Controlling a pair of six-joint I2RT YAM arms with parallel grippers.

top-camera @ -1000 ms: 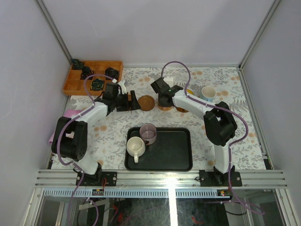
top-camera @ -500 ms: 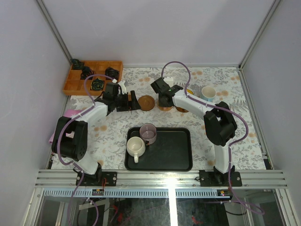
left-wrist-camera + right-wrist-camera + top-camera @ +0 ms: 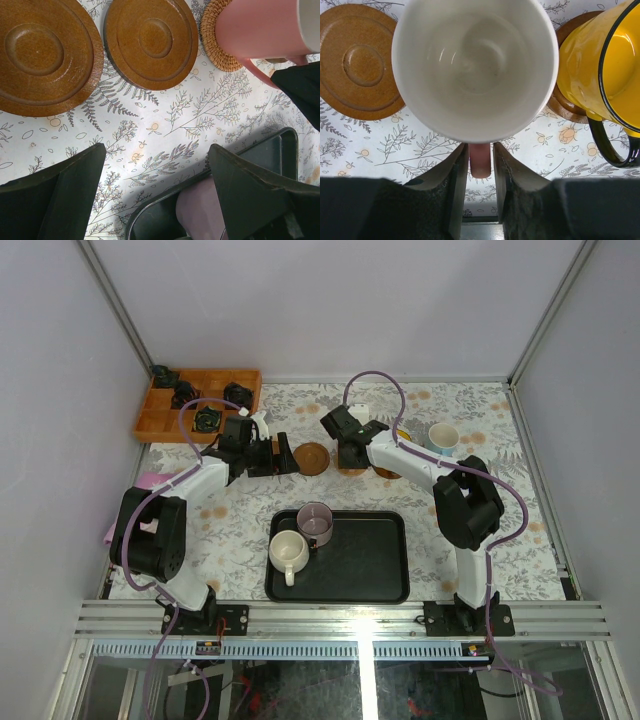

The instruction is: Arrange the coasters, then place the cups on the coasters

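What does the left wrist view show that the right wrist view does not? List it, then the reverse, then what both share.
Left wrist only: a second brown coaster at far left, the woven coaster under the pink mug, the black tray holding the mauve mug, and the open left gripper.
Right wrist only: the yellow mug on its dark coaster, the pink mug's pale inside, and the right gripper astride its handle.
Both: the pink mug and the brown coaster beside it, on the floral cloth.
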